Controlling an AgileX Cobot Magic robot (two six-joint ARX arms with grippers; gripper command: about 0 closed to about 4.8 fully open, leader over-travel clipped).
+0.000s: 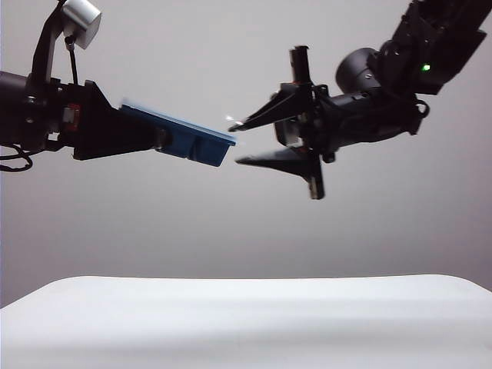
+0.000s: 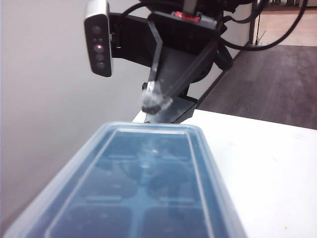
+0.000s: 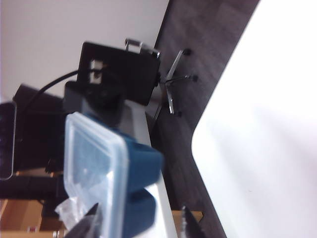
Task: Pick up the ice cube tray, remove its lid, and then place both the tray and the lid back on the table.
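Frosted and close, the lid point(image 2: 143, 183) fills our left wrist view, seated on the ice cube tray point(image 1: 188, 137), so removal is not yet done. We use the tray as landmark. It hangs high above the table point(image 1: 246, 323), one short end clamped in our left gripper point(image 1: 157, 138), whose jaws are closed on it. Its long axis runs from that gripper out toward our right gripper point(image 1: 234, 142), free end tilted slightly downward, lid face up.

Our right gripper sits just beyond the tray's free end, jaws spread apart, one finger above the lid's level and one below; nothing is held. Whether the upper fingertip touches the lid's edge we cannot tell.

We judge the lid-pulling step is in hand. Next we must close on the lid's rim alone, then peel upward and away while our left gripper holds firm.
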